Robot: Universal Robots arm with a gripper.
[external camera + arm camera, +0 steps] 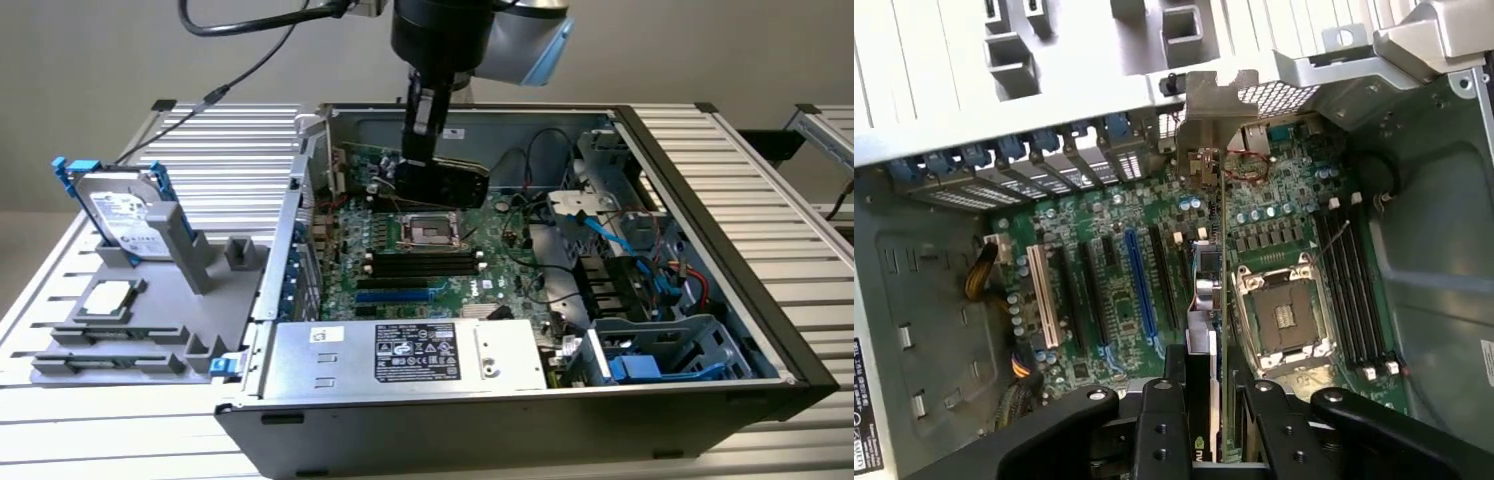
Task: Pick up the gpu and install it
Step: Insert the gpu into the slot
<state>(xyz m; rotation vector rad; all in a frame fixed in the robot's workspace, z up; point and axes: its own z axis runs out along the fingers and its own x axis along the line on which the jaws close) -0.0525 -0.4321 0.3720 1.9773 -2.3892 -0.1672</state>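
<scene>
A slatted metal table [747, 150] carries an open computer case [721, 300] with its green motherboard [400, 250] [1104, 290] exposed. The claw [424, 165] [1204, 400] reaches down into the case, its fingers clamped on the gpu [441, 182] [1206, 280], which stands on edge between them. The card's silver bracket points away from the claw, toward the case's slotted rear wall. The CPU socket [430, 232] [1284, 320] lies just beside and below the claw. Whether the card touches a slot cannot be told. Well away from the claw, outside the case, a hard drive [120, 215] stands in a grey fixture [147, 320].
</scene>
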